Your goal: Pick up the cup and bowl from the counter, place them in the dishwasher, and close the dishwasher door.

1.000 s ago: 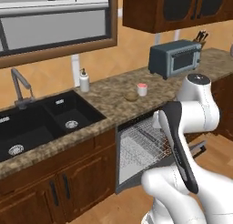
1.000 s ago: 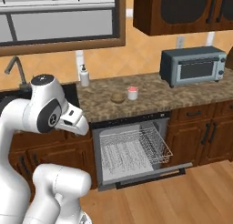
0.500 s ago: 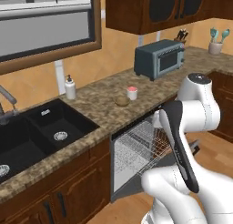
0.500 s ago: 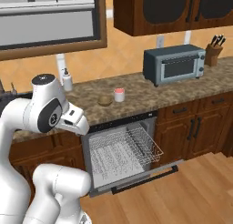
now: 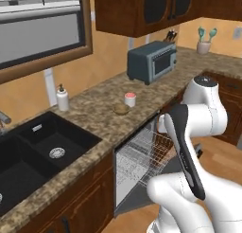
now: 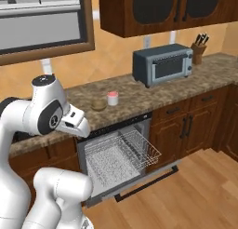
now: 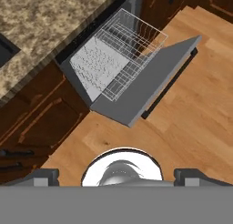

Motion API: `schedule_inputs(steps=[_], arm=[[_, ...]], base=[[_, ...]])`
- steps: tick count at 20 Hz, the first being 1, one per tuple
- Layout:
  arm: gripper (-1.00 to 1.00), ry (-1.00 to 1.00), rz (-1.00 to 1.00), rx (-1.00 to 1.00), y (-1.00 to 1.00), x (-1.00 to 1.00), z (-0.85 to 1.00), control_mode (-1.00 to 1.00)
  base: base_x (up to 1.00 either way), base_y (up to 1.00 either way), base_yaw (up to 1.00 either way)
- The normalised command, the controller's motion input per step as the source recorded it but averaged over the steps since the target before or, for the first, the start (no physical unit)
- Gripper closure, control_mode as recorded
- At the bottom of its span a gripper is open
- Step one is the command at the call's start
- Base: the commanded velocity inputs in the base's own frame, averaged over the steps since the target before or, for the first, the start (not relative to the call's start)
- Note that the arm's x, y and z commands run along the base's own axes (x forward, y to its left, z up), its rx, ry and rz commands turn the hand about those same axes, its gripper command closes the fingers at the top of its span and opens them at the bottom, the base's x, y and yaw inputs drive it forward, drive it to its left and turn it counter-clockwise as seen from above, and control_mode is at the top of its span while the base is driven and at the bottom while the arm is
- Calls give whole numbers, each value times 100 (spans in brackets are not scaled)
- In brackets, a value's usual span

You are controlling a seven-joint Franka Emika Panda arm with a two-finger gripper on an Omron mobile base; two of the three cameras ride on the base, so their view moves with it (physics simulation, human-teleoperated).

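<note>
Two items, cup (image 5: pixel 129 99) and bowl (image 5: pixel 121 109), sat touching on the bench (image 5: pixel 90 113); spread fingers (image 7: pixel 43 176) reaching for one risked knocking the other.

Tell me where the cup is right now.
The cup stands on the counter above the open dishwasher, just right of the bowl, left of the toaster oven.

No readable text, labels or numbers anywhere.

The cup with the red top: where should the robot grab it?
Best guess: around its round white sides, coming down from above. The cup stands upright on the counter, and the bowl sits close beside it on one side, so the pincer should close across the other two sides.
</note>
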Motion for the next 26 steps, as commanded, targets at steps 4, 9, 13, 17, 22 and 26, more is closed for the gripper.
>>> schedule_inputs(steps=[4, 9, 13, 17, 22, 26], arm=[[-100, 0, 0, 0, 0, 0, 0, 100], [-100, 0, 0, 0, 0, 0, 0, 100], [-100, 0, 0, 0, 0, 0, 0, 100], [-100, 0, 0, 0, 0, 0, 0, 100], [-100, 0, 0, 0, 0, 0, 0, 100], [-100, 0, 0, 0, 0, 0, 0, 100]], base=[[8, 54, -35], [11, 74, -32], [8, 63, -30], [12, 46, -30], [9, 39, -32], [7, 22, -30]])
